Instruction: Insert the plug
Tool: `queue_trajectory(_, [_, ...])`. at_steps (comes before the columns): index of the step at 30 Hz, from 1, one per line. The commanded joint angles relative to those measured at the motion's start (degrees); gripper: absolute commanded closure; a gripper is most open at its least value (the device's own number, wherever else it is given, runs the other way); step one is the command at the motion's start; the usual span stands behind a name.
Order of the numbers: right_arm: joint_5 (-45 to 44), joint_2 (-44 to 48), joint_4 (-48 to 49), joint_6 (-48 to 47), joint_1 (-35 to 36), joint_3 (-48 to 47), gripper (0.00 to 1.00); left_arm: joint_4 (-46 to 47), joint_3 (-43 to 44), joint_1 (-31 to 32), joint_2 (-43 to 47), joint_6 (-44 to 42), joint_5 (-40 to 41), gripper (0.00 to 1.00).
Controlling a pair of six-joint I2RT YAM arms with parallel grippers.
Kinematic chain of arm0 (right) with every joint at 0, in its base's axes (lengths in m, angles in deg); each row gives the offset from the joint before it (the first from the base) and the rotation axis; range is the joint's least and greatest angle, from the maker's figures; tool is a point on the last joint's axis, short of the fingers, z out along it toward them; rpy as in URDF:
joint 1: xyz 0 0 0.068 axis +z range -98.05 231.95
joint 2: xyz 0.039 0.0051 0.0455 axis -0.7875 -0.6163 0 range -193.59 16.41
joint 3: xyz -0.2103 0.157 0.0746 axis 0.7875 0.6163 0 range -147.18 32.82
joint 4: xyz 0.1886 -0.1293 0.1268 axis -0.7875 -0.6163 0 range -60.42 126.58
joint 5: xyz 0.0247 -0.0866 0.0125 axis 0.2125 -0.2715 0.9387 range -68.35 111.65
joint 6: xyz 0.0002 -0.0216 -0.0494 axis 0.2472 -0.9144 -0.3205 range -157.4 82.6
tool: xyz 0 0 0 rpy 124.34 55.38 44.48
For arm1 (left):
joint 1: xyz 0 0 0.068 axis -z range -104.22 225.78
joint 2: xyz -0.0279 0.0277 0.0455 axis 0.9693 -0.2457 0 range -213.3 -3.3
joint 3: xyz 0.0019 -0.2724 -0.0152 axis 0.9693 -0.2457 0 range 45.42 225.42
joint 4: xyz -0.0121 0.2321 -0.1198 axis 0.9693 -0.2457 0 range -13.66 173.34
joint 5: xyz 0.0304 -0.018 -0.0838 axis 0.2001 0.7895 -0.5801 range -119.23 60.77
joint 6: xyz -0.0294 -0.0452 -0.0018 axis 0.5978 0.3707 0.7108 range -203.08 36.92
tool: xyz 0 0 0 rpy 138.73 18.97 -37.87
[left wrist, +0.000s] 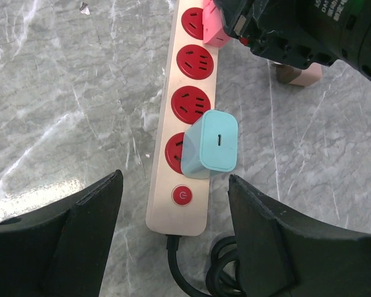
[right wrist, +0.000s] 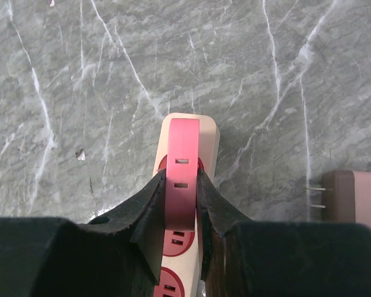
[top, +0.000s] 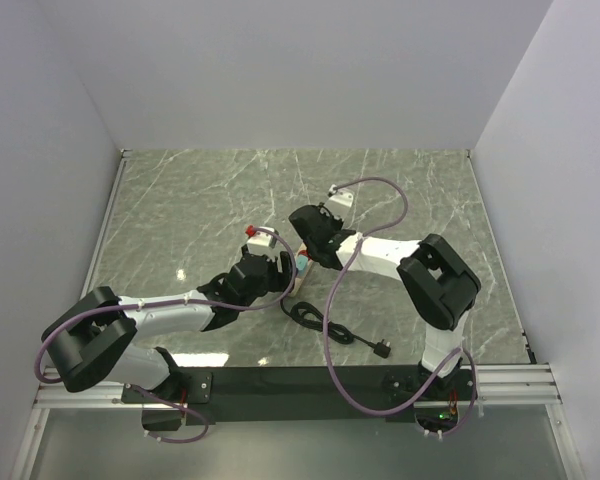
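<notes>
A beige power strip (left wrist: pixel 161 216) with several red sockets lies on the marble table between my grippers; it also shows in the right wrist view (right wrist: pixel 209 139). A light-blue charger (left wrist: pixel 211 143) sits in the socket nearest the red power button. My right gripper (right wrist: pixel 181 185) is shut on a pink plug (right wrist: pixel 182 161) and holds it upright at the strip's far-end socket. I cannot tell how deep its prongs sit. The pink plug also shows in the left wrist view (left wrist: pixel 211 28). My left gripper (left wrist: pixel 173 216) is open and empty, its fingers either side of the strip's button end.
A brown adapter (right wrist: pixel 355 201) with bare prongs lies on the table just right of the strip's far end; it also shows in the left wrist view (left wrist: pixel 300 74). The strip's black cable (top: pixel 315 318) coils toward the front, ending in a black plug (top: pixel 383 348). White walls enclose the table.
</notes>
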Motion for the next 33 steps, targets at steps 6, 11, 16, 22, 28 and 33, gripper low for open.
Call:
queue_trajectory(6, [21.5,-9.9,-13.9,0.4,0.9,1.8,1.00,1.4,-0.9,-1.0,2.5,-0.4,0.0,0.25])
queue_trajectory(11, [22.3,-11.1,-14.3,0.1,0.0,1.3,1.00,1.7,-1.3,-1.4,3.0,-0.4,-1.0,0.25])
queue_trajectory(16, [22.3,-11.6,-14.2,-0.4,-0.9,1.8,1.00,2.4,-2.2,-1.7,3.8,-0.4,-1.5,0.25])
queue_trajectory(22, [23.5,-12.3,-13.3,-1.8,-0.9,0.8,1.00,2.3,-2.3,-2.1,3.8,-0.6,-1.7,0.25])
queue_trajectory(28, [23.8,-10.1,-13.3,-3.8,-1.0,1.2,1.00,2.3,-2.5,-2.3,4.4,-0.3,-1.6,0.25])
queue_trajectory(33, [22.6,-7.7,-14.2,-5.2,-0.9,1.0,0.75,1.3,-1.6,-2.3,3.7,-0.1,-1.4,0.25])
